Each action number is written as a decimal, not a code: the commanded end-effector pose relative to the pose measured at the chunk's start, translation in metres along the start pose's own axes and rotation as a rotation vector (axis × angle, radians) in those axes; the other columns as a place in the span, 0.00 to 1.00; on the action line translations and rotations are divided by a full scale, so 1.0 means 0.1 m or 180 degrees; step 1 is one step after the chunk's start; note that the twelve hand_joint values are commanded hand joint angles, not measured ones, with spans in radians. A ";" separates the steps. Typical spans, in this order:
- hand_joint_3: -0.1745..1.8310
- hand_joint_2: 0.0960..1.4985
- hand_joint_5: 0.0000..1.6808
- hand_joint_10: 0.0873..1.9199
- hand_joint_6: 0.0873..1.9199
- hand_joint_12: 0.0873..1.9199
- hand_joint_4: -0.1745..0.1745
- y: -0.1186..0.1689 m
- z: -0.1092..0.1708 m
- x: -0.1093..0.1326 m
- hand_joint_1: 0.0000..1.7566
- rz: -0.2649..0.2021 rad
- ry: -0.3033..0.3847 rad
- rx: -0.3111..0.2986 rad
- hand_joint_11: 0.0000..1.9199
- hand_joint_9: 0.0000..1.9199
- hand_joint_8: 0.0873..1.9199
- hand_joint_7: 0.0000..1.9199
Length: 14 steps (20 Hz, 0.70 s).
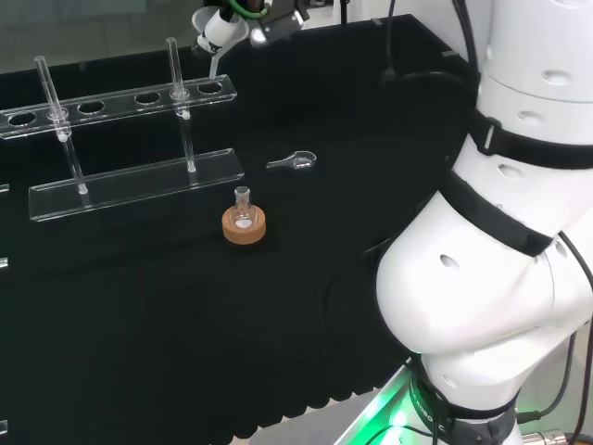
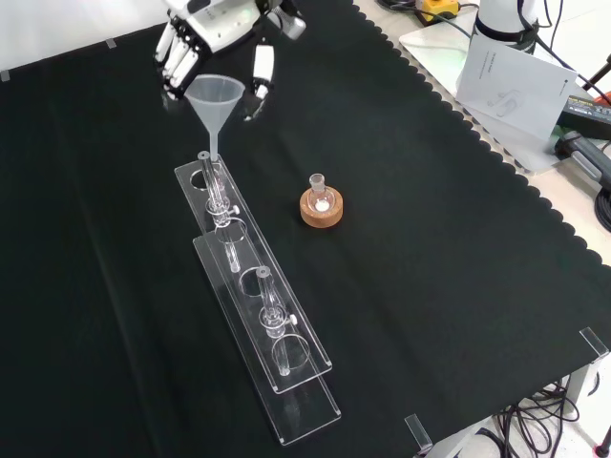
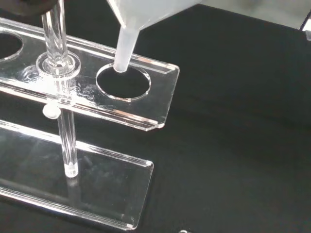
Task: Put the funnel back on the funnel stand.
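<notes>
Resting between curled fingers (image 2: 260,72), funnel (image 2: 214,99) hangs over funnel stand (image 2: 250,286).

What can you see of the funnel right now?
The funnel is translucent whitish, plastic by its look: a wide cone over a narrow stem. It hangs upright, mouth up, with the hand curled round the cone. In the wrist view the stem tip sits at the rim of the end hole of the clear funnel stand, not yet lowered through.
</notes>
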State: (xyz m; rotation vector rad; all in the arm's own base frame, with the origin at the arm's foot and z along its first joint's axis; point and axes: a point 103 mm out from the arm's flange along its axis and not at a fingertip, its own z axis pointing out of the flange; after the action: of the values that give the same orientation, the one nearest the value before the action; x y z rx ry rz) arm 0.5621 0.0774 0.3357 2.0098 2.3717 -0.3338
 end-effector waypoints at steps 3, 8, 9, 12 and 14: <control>0.34 0.53 0.46 0.21 0.33 0.62 0.42 0.19 0.10 0.04 0.42 -0.0047 -0.0152 0.0052 0.36 0.60 0.34 0.41; 0.34 0.53 0.46 0.21 0.33 0.62 0.42 0.22 0.19 0.04 0.42 -0.0047 -0.0235 0.0100 0.36 0.60 0.34 0.41; 0.34 0.53 0.46 0.21 0.33 0.62 0.42 0.23 0.21 0.05 0.42 -0.0048 -0.0238 0.0112 0.36 0.60 0.34 0.41; 0.34 0.53 0.46 0.21 0.33 0.62 0.42 0.26 0.26 0.05 0.42 -0.0058 -0.0264 0.0127 0.36 0.60 0.34 0.41; 0.34 0.53 0.46 0.21 0.33 0.62 0.42 0.29 0.30 0.06 0.42 -0.0064 -0.0272 0.0140 0.36 0.60 0.34 0.41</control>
State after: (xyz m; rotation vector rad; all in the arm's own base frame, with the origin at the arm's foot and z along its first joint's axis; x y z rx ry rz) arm 0.5820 0.0822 0.3069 1.9547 2.3584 -0.4520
